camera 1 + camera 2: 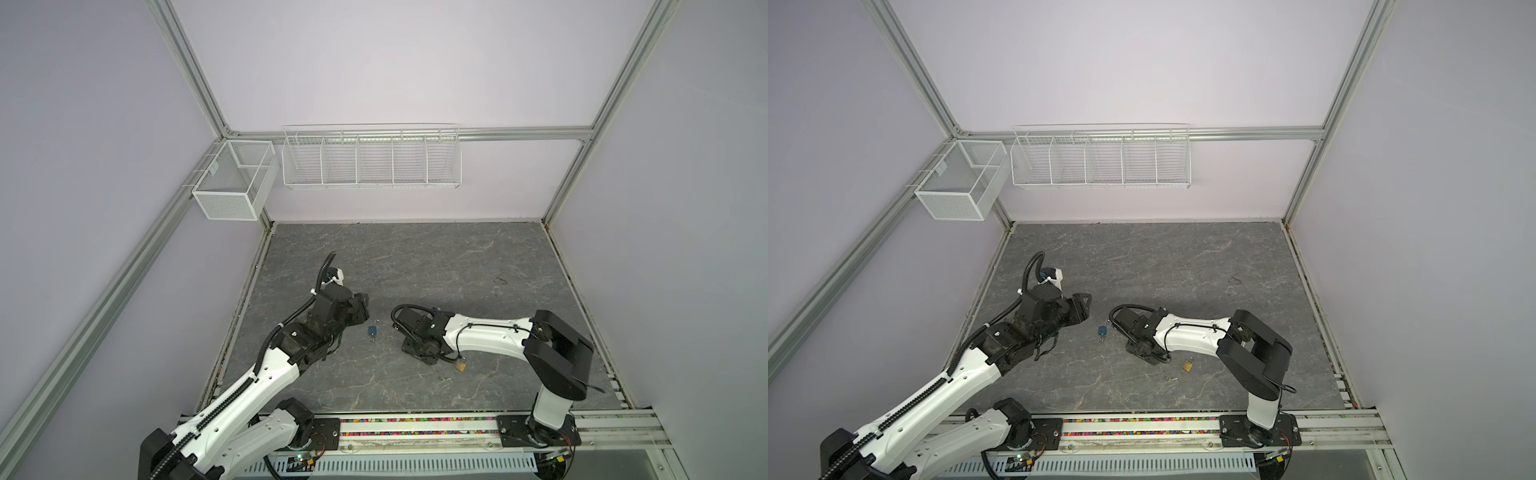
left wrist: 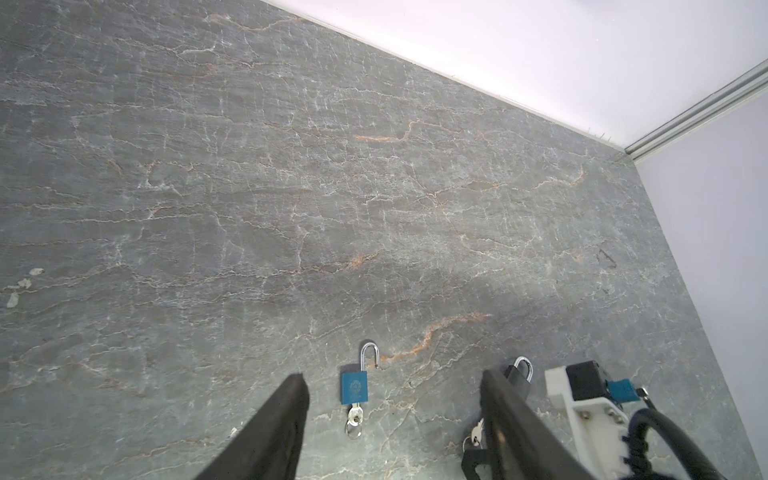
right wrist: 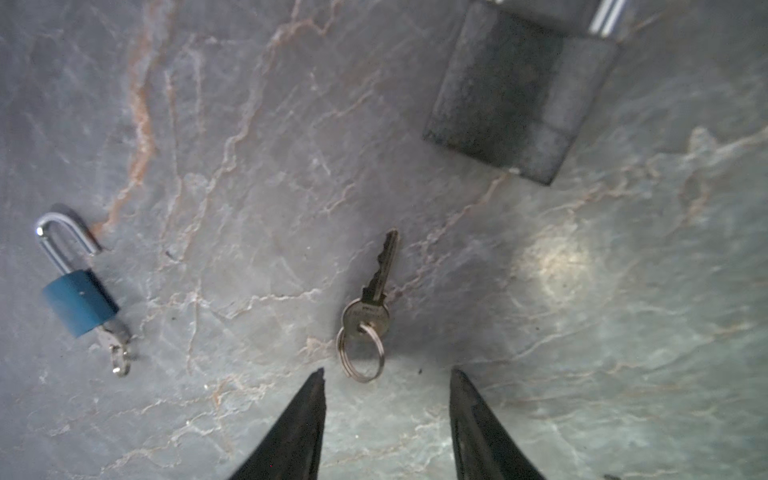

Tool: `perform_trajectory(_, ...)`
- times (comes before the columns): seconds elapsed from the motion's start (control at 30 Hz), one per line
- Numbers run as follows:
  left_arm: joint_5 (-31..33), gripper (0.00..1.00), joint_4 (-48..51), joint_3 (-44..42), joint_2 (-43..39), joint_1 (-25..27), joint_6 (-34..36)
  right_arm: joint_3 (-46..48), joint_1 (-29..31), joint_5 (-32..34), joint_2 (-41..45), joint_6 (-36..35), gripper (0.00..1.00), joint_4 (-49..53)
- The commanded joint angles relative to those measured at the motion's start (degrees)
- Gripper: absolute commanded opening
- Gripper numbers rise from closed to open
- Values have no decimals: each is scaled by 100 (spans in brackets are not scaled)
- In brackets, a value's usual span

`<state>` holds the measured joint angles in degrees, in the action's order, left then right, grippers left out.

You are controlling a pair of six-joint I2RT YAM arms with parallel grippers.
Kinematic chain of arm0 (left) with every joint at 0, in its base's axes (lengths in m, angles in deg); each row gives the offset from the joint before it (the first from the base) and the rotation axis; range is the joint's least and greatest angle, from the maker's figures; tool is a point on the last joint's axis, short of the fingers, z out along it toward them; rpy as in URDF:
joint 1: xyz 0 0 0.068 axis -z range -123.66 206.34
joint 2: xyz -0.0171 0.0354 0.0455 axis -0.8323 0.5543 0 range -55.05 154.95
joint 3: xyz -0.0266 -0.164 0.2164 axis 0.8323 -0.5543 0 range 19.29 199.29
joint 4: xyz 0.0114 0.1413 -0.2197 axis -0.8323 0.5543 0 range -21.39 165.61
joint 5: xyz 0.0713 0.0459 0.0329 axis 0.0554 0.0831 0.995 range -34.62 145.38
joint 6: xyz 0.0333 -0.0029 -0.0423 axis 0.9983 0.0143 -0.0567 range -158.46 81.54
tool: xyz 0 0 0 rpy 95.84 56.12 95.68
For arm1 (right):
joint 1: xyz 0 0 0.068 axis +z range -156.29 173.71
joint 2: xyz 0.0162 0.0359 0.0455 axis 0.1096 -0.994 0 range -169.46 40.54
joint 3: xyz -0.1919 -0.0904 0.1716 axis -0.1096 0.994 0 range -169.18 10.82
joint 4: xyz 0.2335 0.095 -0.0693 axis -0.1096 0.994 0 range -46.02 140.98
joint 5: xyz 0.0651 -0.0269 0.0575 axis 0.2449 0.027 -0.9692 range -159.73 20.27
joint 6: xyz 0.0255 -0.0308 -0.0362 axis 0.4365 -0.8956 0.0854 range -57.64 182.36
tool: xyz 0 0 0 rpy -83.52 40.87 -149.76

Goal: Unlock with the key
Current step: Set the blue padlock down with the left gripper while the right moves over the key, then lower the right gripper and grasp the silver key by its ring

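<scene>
Right wrist view: a silver key (image 3: 376,286) lies flat on the grey marbled surface (image 3: 623,332). Its ring end is just ahead of the gap between the right fingers (image 3: 303,419). The blade points toward a dark padlock (image 3: 519,95), which lies a little apart from it. The right fingers stand partly open and grip nothing; neither tip touches the key.

Off to one side lies a blue padlock (image 3: 79,299). Its shackle is sprung open and a second key is in its keyhole.

The left wrist view shows the left fingers (image 2: 282,415) spread wide and empty above the surface. The blue padlock (image 2: 354,386) appears between them. The dark padlock (image 2: 519,376) is partly hidden behind one finger.

In a top view, a brass padlock (image 1: 1187,365) lies near the right arm, well apart from the blue padlock (image 1: 1102,331).
</scene>
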<state>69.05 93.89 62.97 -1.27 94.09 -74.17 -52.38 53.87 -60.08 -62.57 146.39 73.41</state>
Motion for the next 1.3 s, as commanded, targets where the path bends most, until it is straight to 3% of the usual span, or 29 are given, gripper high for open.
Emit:
perform_trajectory(0.0, 92, 66, -57, -106, -78, -40, 91, -121, -6, 70, -211, 586, 47, -153)
perform_trajectory(0.57, 188, 66, -98, -140, -124, -40, 122, -158, -142, 268, -429, 532, 21, 41)
perform_trajectory(0.9, 221, 66, -71, -114, -140, -49, 70, -277, -160, 355, -439, 350, 11, 124)
perform_trajectory(1.27, -326, 66, -158, -68, -105, -49, -280, -342, -163, 676, -26, -675, 6, 250)
